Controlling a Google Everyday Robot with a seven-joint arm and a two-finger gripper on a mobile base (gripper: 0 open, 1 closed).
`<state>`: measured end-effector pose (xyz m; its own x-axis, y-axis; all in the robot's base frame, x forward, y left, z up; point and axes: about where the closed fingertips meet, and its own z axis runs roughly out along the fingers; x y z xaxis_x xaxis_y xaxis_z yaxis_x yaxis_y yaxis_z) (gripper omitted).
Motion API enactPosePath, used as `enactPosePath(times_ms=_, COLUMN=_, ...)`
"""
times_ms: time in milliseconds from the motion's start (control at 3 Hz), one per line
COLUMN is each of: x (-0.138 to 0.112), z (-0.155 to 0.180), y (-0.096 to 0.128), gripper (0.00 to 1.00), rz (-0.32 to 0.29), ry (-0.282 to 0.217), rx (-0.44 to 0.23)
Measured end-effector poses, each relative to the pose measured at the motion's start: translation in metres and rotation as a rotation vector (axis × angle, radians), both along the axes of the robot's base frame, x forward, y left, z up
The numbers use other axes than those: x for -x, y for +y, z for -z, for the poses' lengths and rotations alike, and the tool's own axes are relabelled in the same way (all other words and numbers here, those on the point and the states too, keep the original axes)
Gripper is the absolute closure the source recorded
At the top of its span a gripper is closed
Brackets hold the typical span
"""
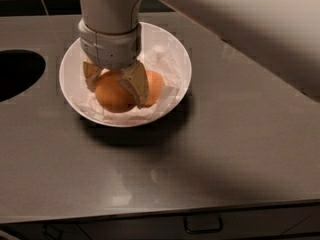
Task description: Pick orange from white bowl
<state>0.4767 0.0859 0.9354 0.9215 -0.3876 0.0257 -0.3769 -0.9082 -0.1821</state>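
The white bowl (pixel 70 91) sits on the grey counter, lined with crumpled white paper (pixel 167 59). My gripper (pixel 116 95) reaches straight down into it. Its two tan fingers (pixel 136 84) press on the left and right sides of the orange (pixel 111 101), which is being lifted off the bowl's paper lining. The gripper is shut on this orange. Its stem dimple is hidden under the gripper. A second, paler-orange fruit (pixel 156 84) lies right behind the right finger, touching the held one. Any third fruit is hidden by the wrist.
A dark round opening (pixel 15 74) is cut into the counter at the far left. The counter's front edge, with a drawer handle (pixel 202 225) below it, runs along the bottom. My arm (pixel 240 19) crosses the upper right above the counter.
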Motion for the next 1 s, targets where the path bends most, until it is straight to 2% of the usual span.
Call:
enactPosePath(times_ms=333, x=0.003, z=-0.009, y=0.0, gripper=1.0, rz=-0.008, ry=-0.03, rx=-0.014)
enactPosePath(times_ms=1000, x=0.014, z=-0.035, y=-0.009, gripper=1.0, rz=0.002, ry=-0.122, rx=-0.047)
